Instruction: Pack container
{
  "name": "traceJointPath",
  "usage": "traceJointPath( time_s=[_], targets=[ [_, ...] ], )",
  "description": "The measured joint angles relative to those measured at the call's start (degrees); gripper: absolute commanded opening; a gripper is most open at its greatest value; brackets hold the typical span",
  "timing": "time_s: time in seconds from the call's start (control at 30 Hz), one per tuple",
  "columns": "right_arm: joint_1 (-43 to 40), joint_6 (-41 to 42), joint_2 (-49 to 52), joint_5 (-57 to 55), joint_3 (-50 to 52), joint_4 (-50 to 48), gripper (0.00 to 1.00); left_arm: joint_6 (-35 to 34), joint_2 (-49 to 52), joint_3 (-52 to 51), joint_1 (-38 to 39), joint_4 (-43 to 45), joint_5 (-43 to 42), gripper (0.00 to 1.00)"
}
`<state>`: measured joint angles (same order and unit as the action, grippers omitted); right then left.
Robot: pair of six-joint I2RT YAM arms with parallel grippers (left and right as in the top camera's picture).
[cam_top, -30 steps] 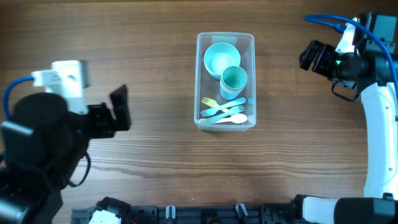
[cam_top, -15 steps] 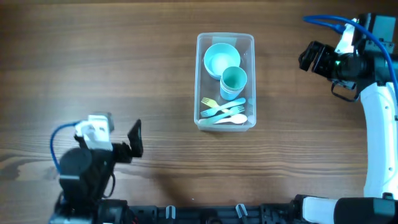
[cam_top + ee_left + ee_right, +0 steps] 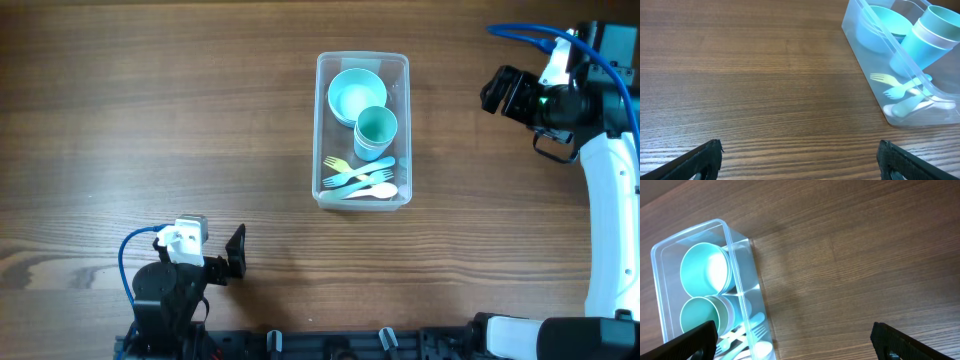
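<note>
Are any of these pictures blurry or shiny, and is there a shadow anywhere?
Overhead: sharp and evenly lit, the container clear. Left wrist: the left gripper looks dark and soft-edged at the bottom corners. Right wrist: a faint shadow on the wood beside the container, pale glare on its side wall.

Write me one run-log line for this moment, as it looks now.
container: holds bowls, cups, forks, spoon | left pincer: open, empty, apart from container | right pincer: open, empty, apart

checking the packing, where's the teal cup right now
In the overhead view the teal cup stands inside the container at mid-table, between the bowl and the cutlery.
</note>
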<state>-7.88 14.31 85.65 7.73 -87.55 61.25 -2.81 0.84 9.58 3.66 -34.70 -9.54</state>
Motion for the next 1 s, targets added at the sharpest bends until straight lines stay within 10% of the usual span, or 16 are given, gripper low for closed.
traceJointPath(
  time_s=[0.6,1.0],
  targets=[
    [1.14,0.02,-1.09,-0.09,1.05,-0.15,1.0,0.02,0.0,0.0,0.0,0.0,0.0,1.0],
    [4.85,-11.23,-52.22,-5.2,42.29,-25.51,1.0,0.0,-0.2,-0.07,0.02,0.0,-0.07,1.0]
  ],
)
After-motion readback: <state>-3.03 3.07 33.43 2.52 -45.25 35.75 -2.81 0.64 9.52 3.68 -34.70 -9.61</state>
